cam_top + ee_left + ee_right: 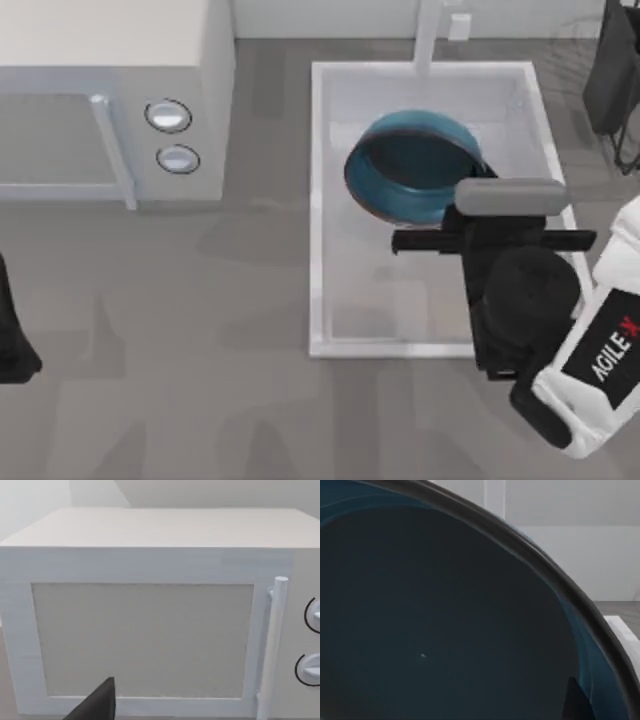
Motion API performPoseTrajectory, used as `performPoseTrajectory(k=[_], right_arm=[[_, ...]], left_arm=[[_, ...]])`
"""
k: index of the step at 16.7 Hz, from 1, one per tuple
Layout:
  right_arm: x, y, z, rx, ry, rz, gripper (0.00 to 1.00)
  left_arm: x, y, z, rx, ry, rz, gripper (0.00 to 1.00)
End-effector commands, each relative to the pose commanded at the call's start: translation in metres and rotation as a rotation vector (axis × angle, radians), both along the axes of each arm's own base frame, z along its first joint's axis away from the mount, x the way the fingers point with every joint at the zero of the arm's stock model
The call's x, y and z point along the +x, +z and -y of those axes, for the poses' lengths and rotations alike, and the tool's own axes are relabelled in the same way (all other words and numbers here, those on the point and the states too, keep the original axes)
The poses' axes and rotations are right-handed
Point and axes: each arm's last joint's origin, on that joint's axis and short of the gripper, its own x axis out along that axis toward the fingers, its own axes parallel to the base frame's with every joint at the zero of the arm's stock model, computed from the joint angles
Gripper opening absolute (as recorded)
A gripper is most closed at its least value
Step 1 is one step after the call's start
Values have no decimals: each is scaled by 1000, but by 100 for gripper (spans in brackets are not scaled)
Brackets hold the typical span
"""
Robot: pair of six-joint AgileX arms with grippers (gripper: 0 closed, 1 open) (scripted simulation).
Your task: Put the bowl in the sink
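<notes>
Hovering over the sink [325, 200], the bowl [415, 170] is sitting tilted, its dark inside facing away from the faucet and up, its rim nearest the right gripper [470, 205] riding high. Top view is placing the bowl inside the basin's outline, in the half nearer the faucet [428, 35]. Whether it is touching the basin floor I cannot tell; the tilt is suggesting it is hanging clear.

Right gripper is meeting the bowl at the rim on the side away from the microwave, arm reaching in across the sink's far wall from that landmark. Right wrist view is looking straight into the bowl's dark inside [435, 620], with one dark fingertip [577, 700] lying against the inner wall. Judging from that and the tilt, the jaws are clamped on the bowl's rim, one finger inside, the other presumably outside.

Relation that is mattering: bowl is lying directly ahead of the jaws and already over the basin, so what is remaining looks like lowering and letting go, not travelling sideways. Risk: releasing while tilted may be letting it roll or rock.

Left gripper [97, 705] is parking in front of the microwave door, well apart from the sink; jaw state I cannot tell.
</notes>
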Motion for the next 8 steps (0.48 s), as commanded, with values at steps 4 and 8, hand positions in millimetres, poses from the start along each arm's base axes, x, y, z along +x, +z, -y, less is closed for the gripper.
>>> performPoseTrajectory(k=[4,8], right_arm=[[-3,-12,3,-1,1,-3,0],[-3,-12,3,-1,1,-3,8]], left_arm=[[0,0,0,0,0,0,100],[0,0,0,0,0,0,100]])
